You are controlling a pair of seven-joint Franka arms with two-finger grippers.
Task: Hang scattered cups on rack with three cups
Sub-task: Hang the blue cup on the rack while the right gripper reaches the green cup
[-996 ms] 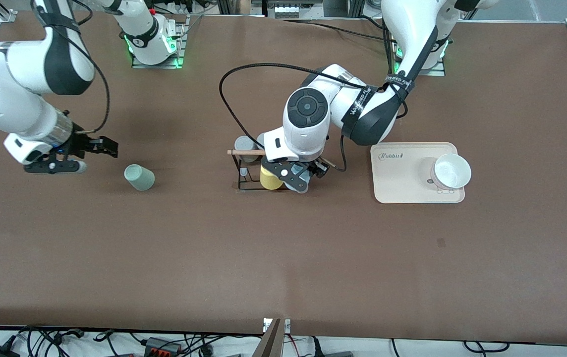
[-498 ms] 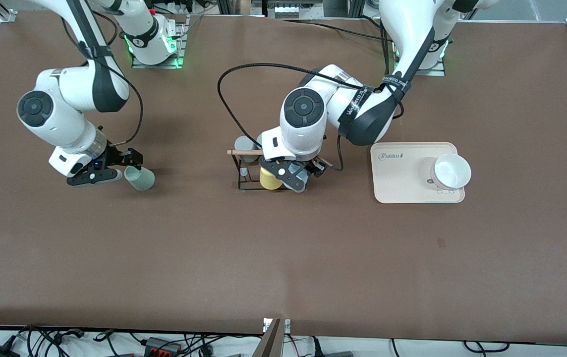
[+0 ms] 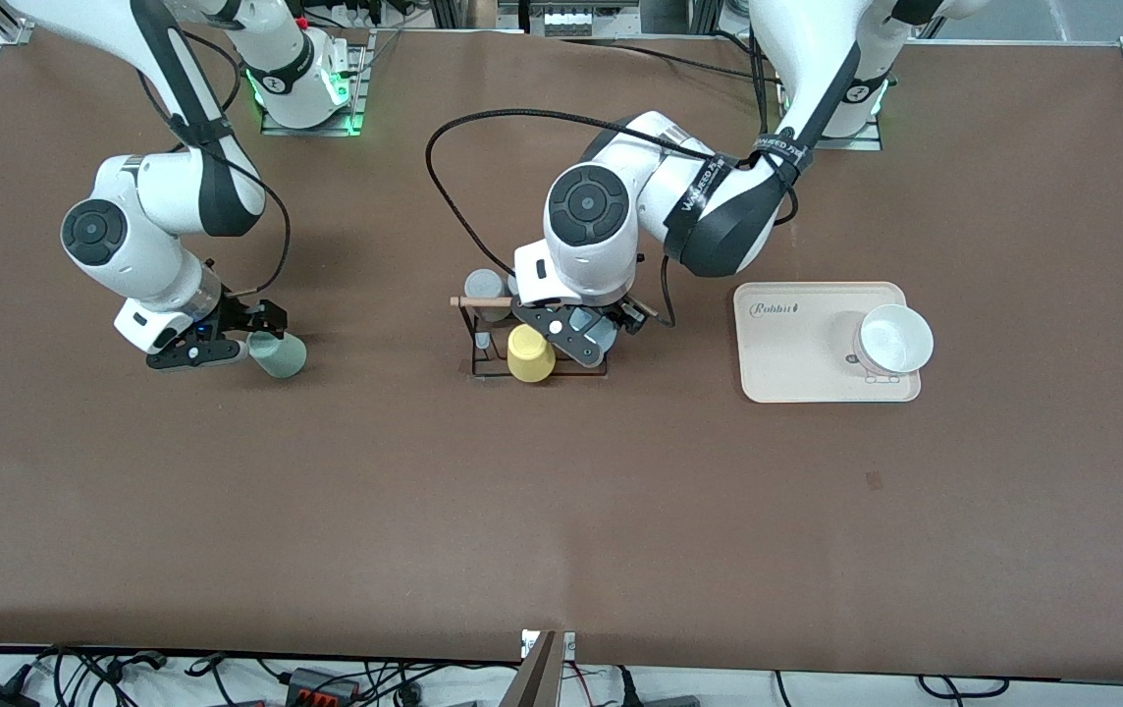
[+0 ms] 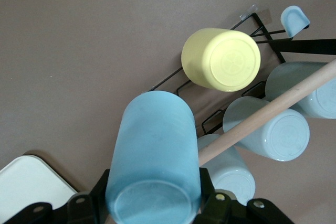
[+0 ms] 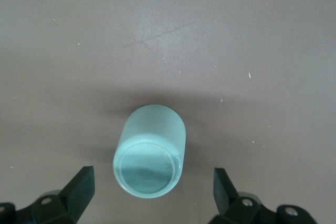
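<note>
Fingers of the right gripper (image 5: 152,195) stand wide apart, one on each side of the sage green tumbler (image 5: 150,157), with bare table showing between each fingertip and the cup wall. That tumbler (image 3: 278,354) stands upside down on the brown table (image 3: 561,511) toward the right arm's end, its closed base turned toward the wrist camera.

The left gripper (image 4: 153,203) is clamped on the light blue tumbler (image 4: 153,161), a finger pressed against either side of the cup close to its end nearest the wrist camera. The cup's other end points out past the fingertips toward the rack (image 4: 210,85), over which the gripper (image 3: 589,329) hangs in the front view.

On the rack's black wire pegs, just past the held cup, sits a yellow tumbler (image 4: 221,60), upside down, and three pale grey tumblers (image 4: 268,128) lie under the wooden rod handle (image 4: 273,109). In the front view the yellow tumbler (image 3: 530,353) stands at the side of the rack (image 3: 483,339) nearer the camera.

A beige tray (image 3: 797,373) carrying a white bowl (image 3: 895,339) rests toward the left arm's end of the table.
</note>
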